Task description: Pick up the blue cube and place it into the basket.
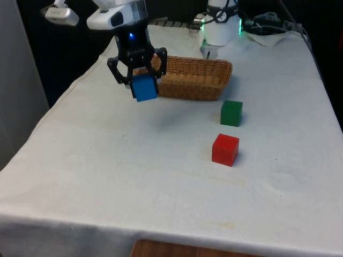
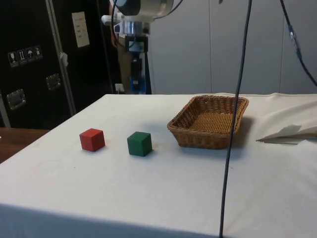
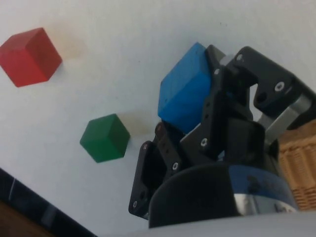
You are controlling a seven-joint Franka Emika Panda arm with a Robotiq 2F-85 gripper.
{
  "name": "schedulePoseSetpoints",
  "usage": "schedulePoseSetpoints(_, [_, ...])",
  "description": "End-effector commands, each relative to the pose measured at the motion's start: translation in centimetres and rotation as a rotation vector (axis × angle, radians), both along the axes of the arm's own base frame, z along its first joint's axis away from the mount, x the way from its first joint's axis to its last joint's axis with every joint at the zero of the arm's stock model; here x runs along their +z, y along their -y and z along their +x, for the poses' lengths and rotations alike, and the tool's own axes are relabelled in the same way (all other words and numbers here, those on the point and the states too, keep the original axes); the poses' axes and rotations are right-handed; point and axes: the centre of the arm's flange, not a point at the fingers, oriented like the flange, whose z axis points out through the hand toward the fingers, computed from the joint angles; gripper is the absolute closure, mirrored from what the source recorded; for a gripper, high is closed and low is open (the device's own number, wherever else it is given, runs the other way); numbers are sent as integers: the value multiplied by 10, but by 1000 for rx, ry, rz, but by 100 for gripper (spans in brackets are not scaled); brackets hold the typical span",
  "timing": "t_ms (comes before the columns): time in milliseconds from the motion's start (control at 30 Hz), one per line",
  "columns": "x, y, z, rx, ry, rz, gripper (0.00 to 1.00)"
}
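My claw (image 1: 140, 75) grips the blue cube (image 1: 144, 88) and holds it above the table (image 1: 107, 176), just at the front view's left of the basket (image 1: 193, 77). I judge I should carry it over the rim, centre it, lower, then release. The green cube (image 1: 231, 113) and red cube (image 1: 225, 149) sit well apart.

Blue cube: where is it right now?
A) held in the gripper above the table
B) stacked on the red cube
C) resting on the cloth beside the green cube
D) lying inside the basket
A. The blue cube sits clamped in the gripper, lifted clear of the cloth, beside the basket on the front view's left and not yet over it; the green cube and red cube sit apart on the table.
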Motion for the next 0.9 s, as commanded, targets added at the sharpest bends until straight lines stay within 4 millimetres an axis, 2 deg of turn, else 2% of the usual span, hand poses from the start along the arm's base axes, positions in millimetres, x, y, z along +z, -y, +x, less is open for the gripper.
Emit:
schedulePoseSetpoints(0, [7,1,-3,-5,-8,-7,100])
schedulePoseSetpoints(133, [21,5,-7,-19,-11,5,100])
schedulePoseSetpoints(167, [17,4,-4,-12,-5,14,100])
schedulePoseSetpoints(400, [41,9,-12,-50,-14,26,100])
schedulePoseSetpoints(867, [60,12,-15,-107,-17,33,100])
